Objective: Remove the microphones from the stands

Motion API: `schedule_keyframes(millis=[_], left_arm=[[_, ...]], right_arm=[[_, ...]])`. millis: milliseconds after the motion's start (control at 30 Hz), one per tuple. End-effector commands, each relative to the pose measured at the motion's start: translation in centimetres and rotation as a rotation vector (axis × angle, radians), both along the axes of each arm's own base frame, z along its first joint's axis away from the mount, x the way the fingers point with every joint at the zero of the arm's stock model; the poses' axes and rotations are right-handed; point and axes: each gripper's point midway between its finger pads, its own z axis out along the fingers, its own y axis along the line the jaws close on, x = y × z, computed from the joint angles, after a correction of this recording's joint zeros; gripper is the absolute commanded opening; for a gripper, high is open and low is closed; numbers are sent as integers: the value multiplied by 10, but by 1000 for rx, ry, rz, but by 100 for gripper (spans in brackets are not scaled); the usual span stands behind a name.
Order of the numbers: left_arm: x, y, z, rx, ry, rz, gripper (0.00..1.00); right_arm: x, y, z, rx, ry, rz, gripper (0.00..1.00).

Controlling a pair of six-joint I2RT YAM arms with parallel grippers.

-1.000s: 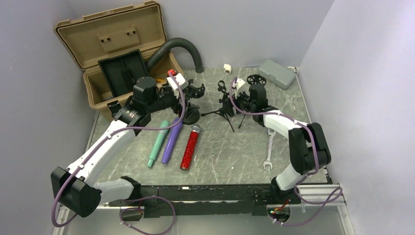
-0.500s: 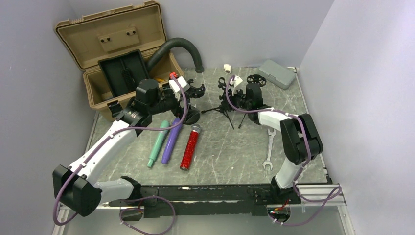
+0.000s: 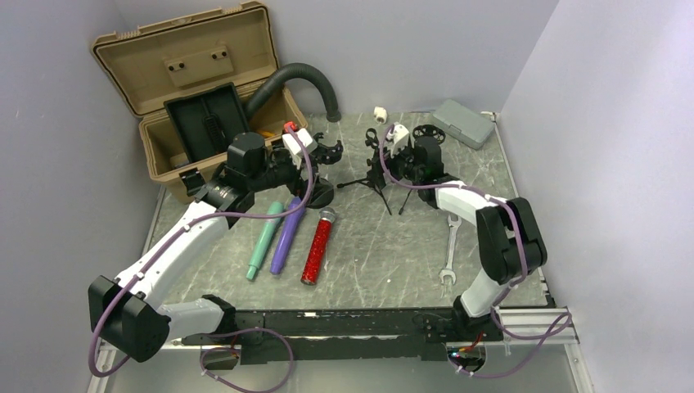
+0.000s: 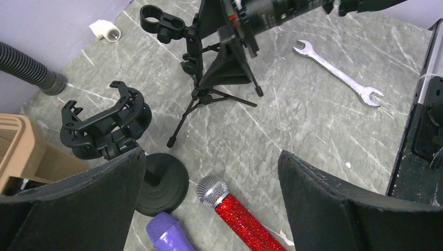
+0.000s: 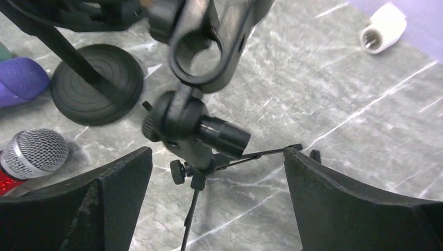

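Note:
Three microphones lie flat on the table: teal point(image 3: 264, 240), purple point(image 3: 287, 235) and red glitter point(image 3: 317, 246). The round-base stand point(image 3: 319, 193) has an empty shock mount point(image 3: 327, 151). The tripod stand point(image 3: 376, 178) has an empty clip point(image 3: 371, 141). My left gripper point(image 3: 315, 162) is open above the round base point(image 4: 163, 183); the red microphone's head point(image 4: 211, 191) and the purple one point(image 4: 166, 234) lie between its fingers. My right gripper point(image 3: 394, 164) is open just right of the tripod stand; its joint point(image 5: 190, 128) and clip point(image 5: 201, 52) sit between its fingers.
An open tan toolbox point(image 3: 188, 90) with a black hose point(image 3: 299, 78) stands at the back left. A grey case point(image 3: 463, 123) is at the back right, with a white fitting point(image 3: 380, 112) nearby. A wrench point(image 3: 449, 254) lies front right. A black wheel-like part point(image 3: 427, 132) sits behind the right gripper.
My left gripper has shifted slightly down over the round-base stand. My right arm's elbow swung left and partly back, with its gripper staying by the tripod stand.

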Motion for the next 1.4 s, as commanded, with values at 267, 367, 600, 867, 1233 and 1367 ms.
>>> schedule_keyframes(millis=[267,367,600,867,1233,1367], left_arm=[[14,35,36,-66,-75,177,99],[20,48,40,-86,-66,231,99],[33,94,47,-227,32,397,99],[34,161,30,-223,78,605,99],[8,206,10,-140,42,758,99],[-3,208,10,-120,11,759,99]], right_arm=[[-35,-16,74,-10,-84,-10,100],[-46,-17,89,-6,-101,5,100],[-65,-36,113,-58,-122,-41,100],[-97,-70,133,-102,-227,-144,100],[-135,-116,133,-79,-216,-360,100],[-143,-129,138,-65,-200,-423,100]])
